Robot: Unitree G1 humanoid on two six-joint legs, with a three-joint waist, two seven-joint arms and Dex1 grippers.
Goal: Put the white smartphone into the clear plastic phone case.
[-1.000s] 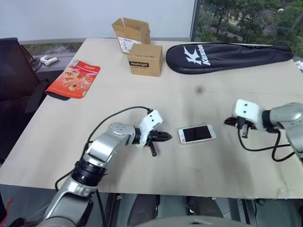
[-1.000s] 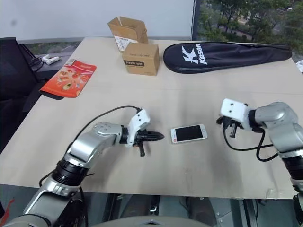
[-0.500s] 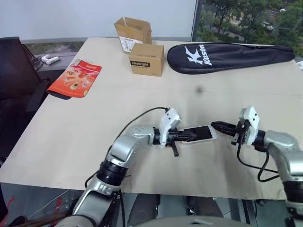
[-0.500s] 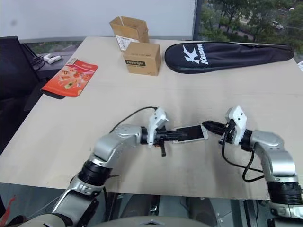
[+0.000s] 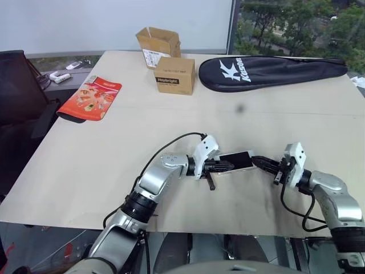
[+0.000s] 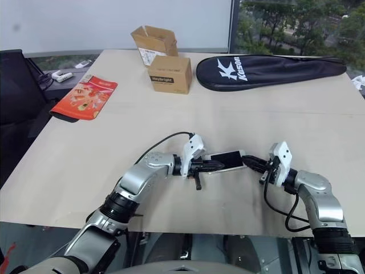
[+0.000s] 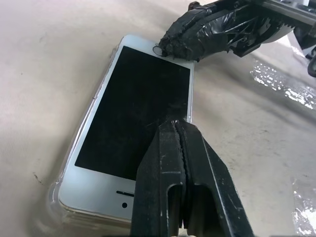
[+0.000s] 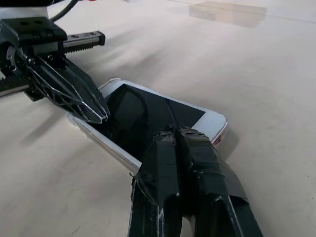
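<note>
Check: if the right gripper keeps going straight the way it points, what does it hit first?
Likely the white smartphone: the shut right gripper already sits over its near end. Beyond it, the left gripper at the far end.

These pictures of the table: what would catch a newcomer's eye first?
Near the table's front edge, a slim white smartphone with a dark screen lies between two shut black tools, the left tool and right tool, both tips on it. Farther back lies a long black racket bag.

Pale wooden table: two brown cardboard boxes far centre, black racket cover far right, red snack packet far left.
</note>
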